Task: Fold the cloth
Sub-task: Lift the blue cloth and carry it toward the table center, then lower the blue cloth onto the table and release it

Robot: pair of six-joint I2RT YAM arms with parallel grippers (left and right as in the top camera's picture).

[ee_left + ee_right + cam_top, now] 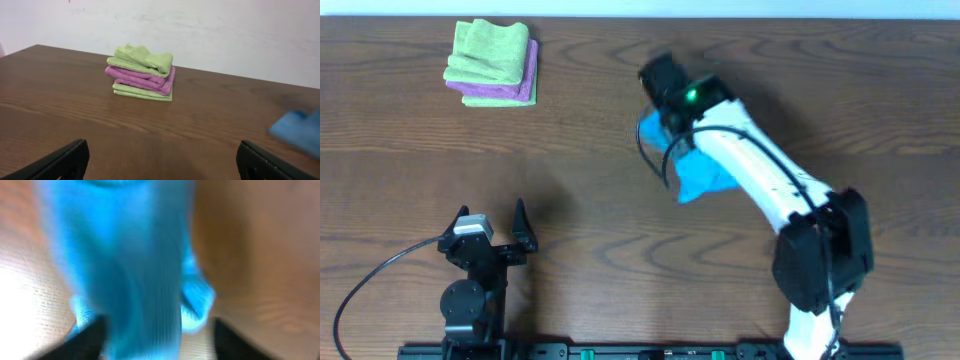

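Observation:
The sky-blue cloth (703,176) lies bunched on the table right of centre, partly hidden under my right arm. My right gripper (662,84) is over the cloth's far edge. In the right wrist view the cloth (135,265) fills much of the frame, blurred, and runs down between the two dark fingers (160,340), which stand wide apart. I cannot tell whether the fingers touch the cloth. The white tag is not visible. My left gripper (503,226) is open and empty near the front left. In the left wrist view (160,160) the cloth (299,129) shows at the right edge.
A folded stack of light green and purple cloths (492,62) sits at the far left of the table; it also shows in the left wrist view (142,74). A black cable (370,285) loops by the left arm's base.

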